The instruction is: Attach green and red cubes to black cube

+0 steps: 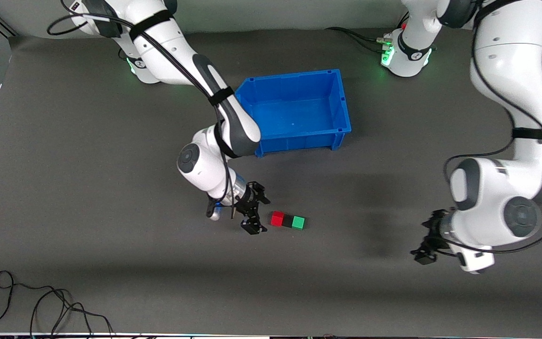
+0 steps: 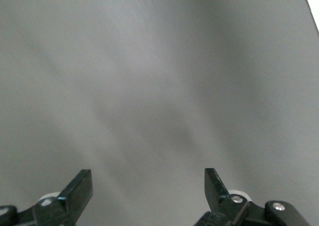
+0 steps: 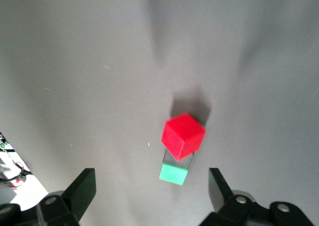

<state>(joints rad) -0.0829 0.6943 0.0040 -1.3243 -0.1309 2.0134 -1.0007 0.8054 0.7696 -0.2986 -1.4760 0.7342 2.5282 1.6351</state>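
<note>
The red cube, the black cube and the green cube lie touching in one row on the dark mat, black in the middle, red toward the right arm's end. My right gripper is open and empty, well above the mat just beside the red cube. In the right wrist view the red cube, the black cube and the green cube lie ahead of the open gripper. My left gripper is open and empty toward the left arm's end, well apart from the cubes; it sees only mat.
A blue bin stands empty, farther from the front camera than the cubes. Loose black cables lie by the table's front edge at the right arm's end.
</note>
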